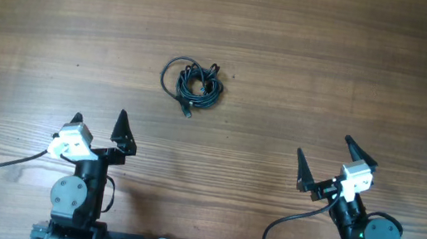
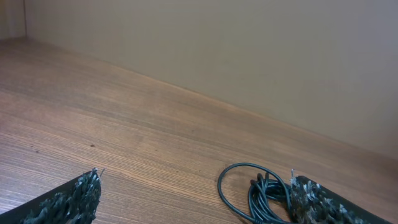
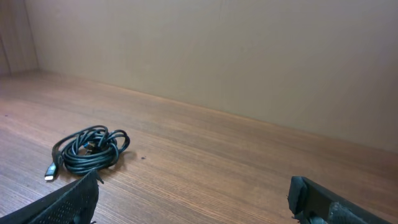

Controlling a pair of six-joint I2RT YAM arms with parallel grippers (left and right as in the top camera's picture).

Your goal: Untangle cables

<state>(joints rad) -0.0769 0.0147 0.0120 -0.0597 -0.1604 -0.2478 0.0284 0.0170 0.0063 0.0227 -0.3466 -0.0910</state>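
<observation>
We find the left pincer [image 1: 100, 117] at the lower left of the overhead frame, its jaws spread wide with nothing between them. Up and to its right, the cables [image 1: 192, 83] lie in one tight coil on the desk [image 1: 356, 56], at upper centre and slightly left of the midline. The coil is near round, with no marked long axis. One plug end [image 1: 187, 113] trails toward the bottom of the frame. The right pincer [image 1: 324, 146], at the lower right, is likewise wide open and empty. We judge the left pincer the nearer. The bundle lies ahead and inboard of both, so either reach must angle toward the centre.
</observation>
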